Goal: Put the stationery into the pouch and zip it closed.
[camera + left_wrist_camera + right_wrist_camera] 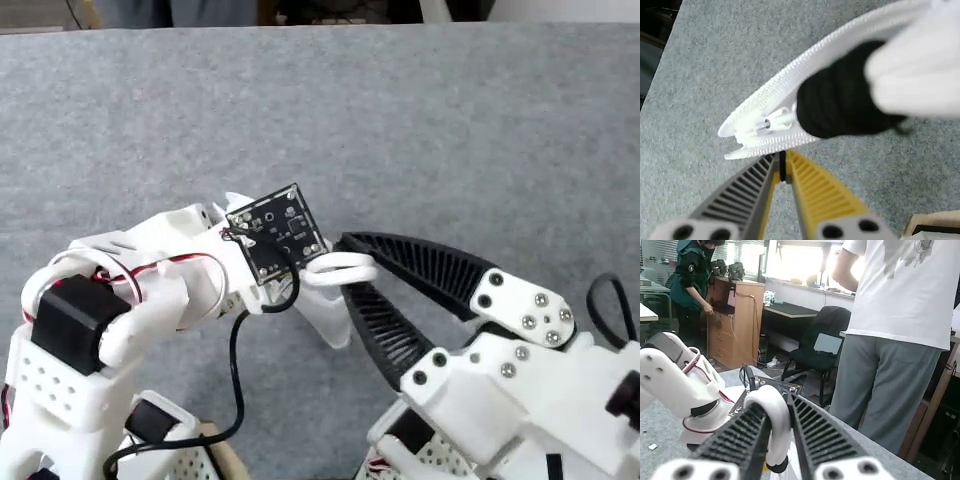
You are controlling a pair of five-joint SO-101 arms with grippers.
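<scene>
The left tool (782,169) is pinching narrow on the end of the pouch (830,46), right beside the slider (774,121), and is holding that end over the surface (400,120). The right tool (776,407) is gripping a white loop (767,392) between its black fingers, close to the left arm's wrist. The loop is the zipper's pull cord, joined to the slider through a black piece.

The two rows of teeth are standing apart, so the mouth is gaping. The dark shape (840,100) in front of it is the black piece of the pull, between the slider and the white loop.

The step in hand looks like the zipping. To do it well, that dark shape should be staying outside the pouch and moving along with the slider. The pinched end wants a firm anchor while the other tool is drawing the slider along. The pull should be following the line of the teeth, not lifting away from them, so the tape is not buckling.
</scene>
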